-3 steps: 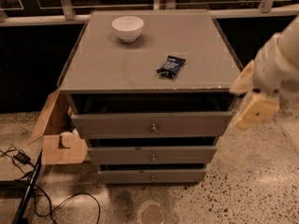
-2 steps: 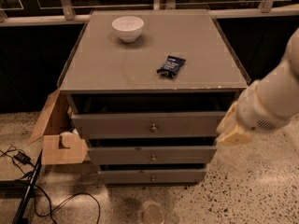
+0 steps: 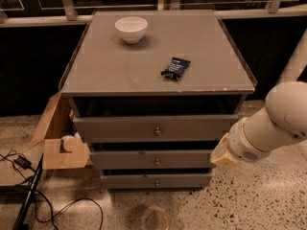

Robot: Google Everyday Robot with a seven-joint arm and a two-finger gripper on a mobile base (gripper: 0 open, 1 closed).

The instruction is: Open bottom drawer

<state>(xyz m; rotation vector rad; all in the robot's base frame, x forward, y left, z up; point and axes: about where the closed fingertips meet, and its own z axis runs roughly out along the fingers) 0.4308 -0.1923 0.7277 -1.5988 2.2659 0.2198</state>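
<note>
The bottom drawer (image 3: 129, 180) is the lowest, slimmest grey front of the cabinet, with a small round metal knob (image 3: 157, 182) at its centre. It stands slightly forward of the cabinet body, like the two drawers above it. My gripper (image 3: 222, 155) is the tan end of the white arm (image 3: 273, 123) that reaches in from the right. It sits at the right end of the middle drawer (image 3: 124, 160), just above and to the right of the bottom drawer, well to the right of the knob.
On the cabinet top (image 3: 105, 66) stand a white bowl (image 3: 131, 29) and a dark snack packet (image 3: 175, 67). The top drawer (image 3: 120, 128) is the tallest front. An open cardboard box (image 3: 60, 143) stands at the cabinet's left, with cables (image 3: 29, 195) on the speckled floor.
My arm has swung down and to the left, from beside the cabinet's top right corner to the right end of the middle drawer. The drawers have not moved.
</note>
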